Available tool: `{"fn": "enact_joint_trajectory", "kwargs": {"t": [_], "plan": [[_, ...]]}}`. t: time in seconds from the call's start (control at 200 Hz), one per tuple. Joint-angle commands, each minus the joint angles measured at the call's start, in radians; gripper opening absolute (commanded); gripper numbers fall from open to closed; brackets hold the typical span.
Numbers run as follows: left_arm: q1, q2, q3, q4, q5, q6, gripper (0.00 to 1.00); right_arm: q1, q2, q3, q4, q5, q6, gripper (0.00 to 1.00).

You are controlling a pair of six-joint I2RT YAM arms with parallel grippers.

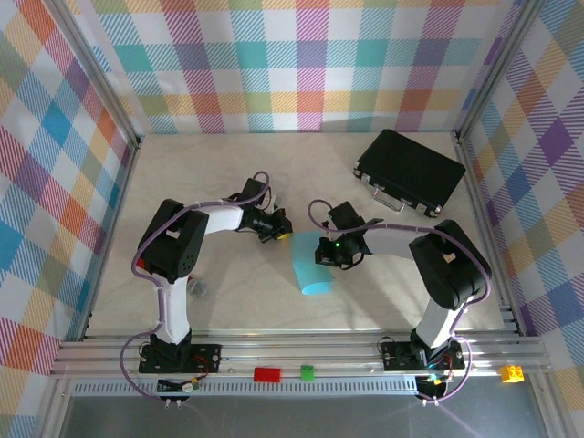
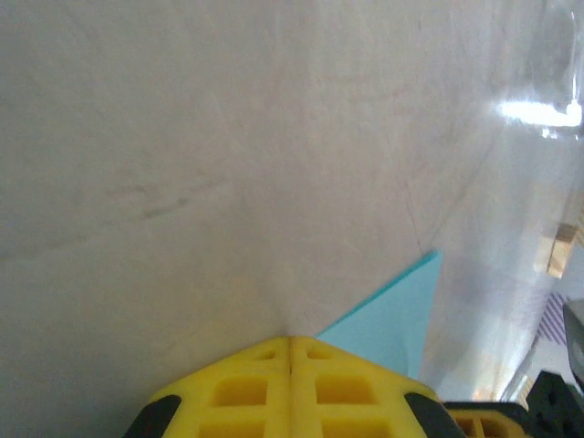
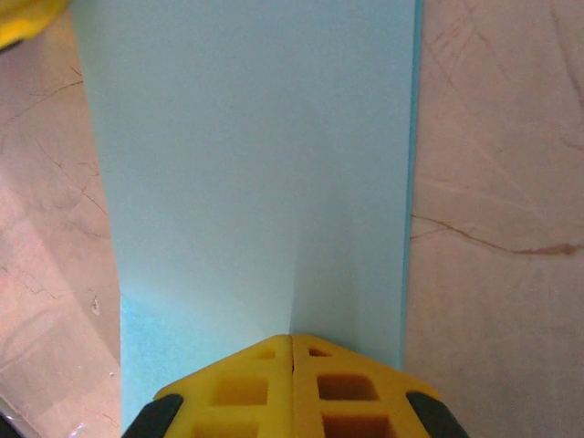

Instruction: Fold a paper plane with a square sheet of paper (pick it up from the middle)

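The square sheet of paper is light blue and lies folded into a long band on the table between my arms. In the right wrist view the paper spreads flat ahead with a faint crease running up from my fingertips. My right gripper is shut, its yellow tips resting on the paper, also seen from above. My left gripper is shut with its tips on the table at the edge of the paper's pointed corner. From above, this left gripper sits at the band's far end.
A black case lies at the back right. Small red, green and yellow blocks sit on the front rail. Plaid walls close in the table on three sides.
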Motion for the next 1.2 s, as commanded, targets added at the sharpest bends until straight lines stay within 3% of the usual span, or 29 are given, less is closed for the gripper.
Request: {"fn": "enact_joint_trajectory", "kwargs": {"t": [0.0, 0.165, 0.385, 0.665, 0.855, 1.195], "plan": [[0.032, -0.008, 0.022, -0.037, -0.12, -0.039, 0.01, -0.006, 0.034, -0.055, -0.12, 0.096, 0.015, 0.0], [0.032, -0.061, 0.037, -0.078, -0.148, -0.068, 0.01, -0.006, 0.031, -0.06, -0.108, 0.09, 0.025, 0.0], [-0.023, -0.192, -0.034, -0.063, -0.096, -0.08, 0.02, -0.006, 0.024, -0.071, -0.074, 0.084, 0.077, 0.0], [-0.131, -0.258, -0.226, 0.102, 0.103, -0.147, 0.02, -0.006, 0.01, -0.077, -0.066, 0.097, 0.091, 0.0], [-0.168, -0.211, -0.252, 0.15, 0.147, -0.155, 0.02, -0.006, 0.014, -0.077, -0.072, 0.1, 0.09, 0.0], [-0.172, -0.151, -0.292, -0.066, 0.033, 0.04, 0.02, -0.006, 0.007, -0.075, -0.086, 0.123, 0.074, 0.0]]}}
